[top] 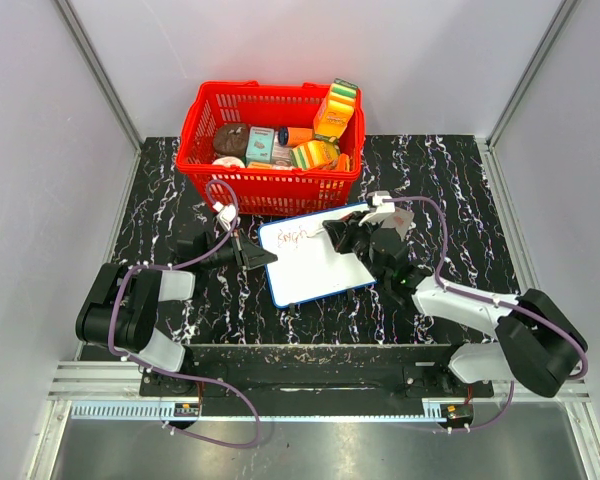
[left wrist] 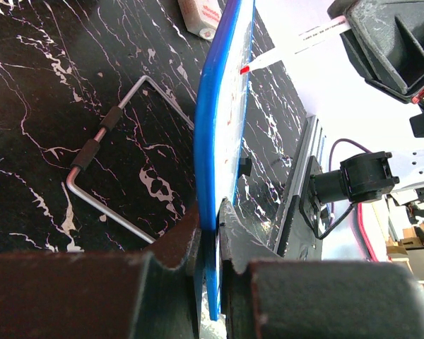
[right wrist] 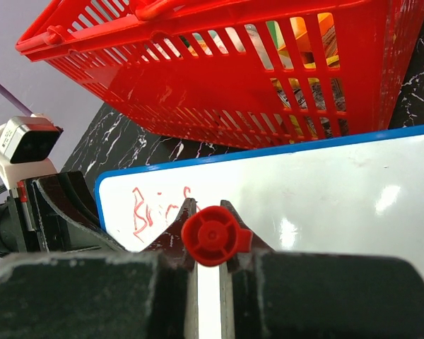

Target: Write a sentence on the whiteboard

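While left fingers (left wrist: 175,244) clamp the whiteboard's (top: 320,268) edge, right fingers (right wrist: 168,241) grip a marker (right wrist: 210,236) near the basket (top: 270,187).

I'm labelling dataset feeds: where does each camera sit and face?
Top external: above, behind the robot, down on both arms, blue-framed whiteboard, red plastic basket.
Left wrist: on the left arm, along the left gripper shut on the whiteboard's edge.
Right wrist: on the right arm, past the right gripper shut on a red-ended marker, toward red lettering.
All show the whiteboard.
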Robot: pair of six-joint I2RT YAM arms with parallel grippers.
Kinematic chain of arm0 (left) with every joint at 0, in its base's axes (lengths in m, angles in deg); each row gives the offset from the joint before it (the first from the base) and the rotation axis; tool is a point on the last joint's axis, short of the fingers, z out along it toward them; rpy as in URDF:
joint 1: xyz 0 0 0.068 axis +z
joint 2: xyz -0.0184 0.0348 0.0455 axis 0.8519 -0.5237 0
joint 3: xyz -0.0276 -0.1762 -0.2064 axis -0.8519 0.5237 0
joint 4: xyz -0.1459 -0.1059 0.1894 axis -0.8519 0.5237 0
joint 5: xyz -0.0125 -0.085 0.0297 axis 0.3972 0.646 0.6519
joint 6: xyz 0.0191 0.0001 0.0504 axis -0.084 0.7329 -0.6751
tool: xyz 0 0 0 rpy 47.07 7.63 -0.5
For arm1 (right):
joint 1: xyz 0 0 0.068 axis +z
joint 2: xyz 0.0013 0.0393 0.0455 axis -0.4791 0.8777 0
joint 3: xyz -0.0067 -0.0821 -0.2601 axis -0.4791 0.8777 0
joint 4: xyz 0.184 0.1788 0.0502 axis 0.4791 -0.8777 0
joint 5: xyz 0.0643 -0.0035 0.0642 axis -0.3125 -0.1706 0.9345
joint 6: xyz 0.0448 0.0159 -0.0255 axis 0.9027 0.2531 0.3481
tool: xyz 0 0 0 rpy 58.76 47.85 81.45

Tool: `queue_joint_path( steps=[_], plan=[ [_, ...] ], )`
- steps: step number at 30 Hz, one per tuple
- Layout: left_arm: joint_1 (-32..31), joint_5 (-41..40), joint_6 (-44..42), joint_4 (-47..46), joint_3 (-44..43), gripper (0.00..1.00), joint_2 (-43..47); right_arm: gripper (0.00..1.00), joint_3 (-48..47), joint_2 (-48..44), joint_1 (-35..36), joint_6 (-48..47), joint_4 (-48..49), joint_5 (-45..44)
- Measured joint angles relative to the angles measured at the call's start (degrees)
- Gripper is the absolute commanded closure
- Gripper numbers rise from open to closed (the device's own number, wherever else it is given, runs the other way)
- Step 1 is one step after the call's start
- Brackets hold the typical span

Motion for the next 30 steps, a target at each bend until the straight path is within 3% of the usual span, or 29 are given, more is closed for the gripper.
queue_joint_path(
  steps=[30],
  plan=[
    [-0.2, 0.0, -0.1, 0.1, -0.3, 1.00, 0.0, 1.00, -1.3, 1.1, -2.4, 1.0, 1.5, 1.7]
  ],
)
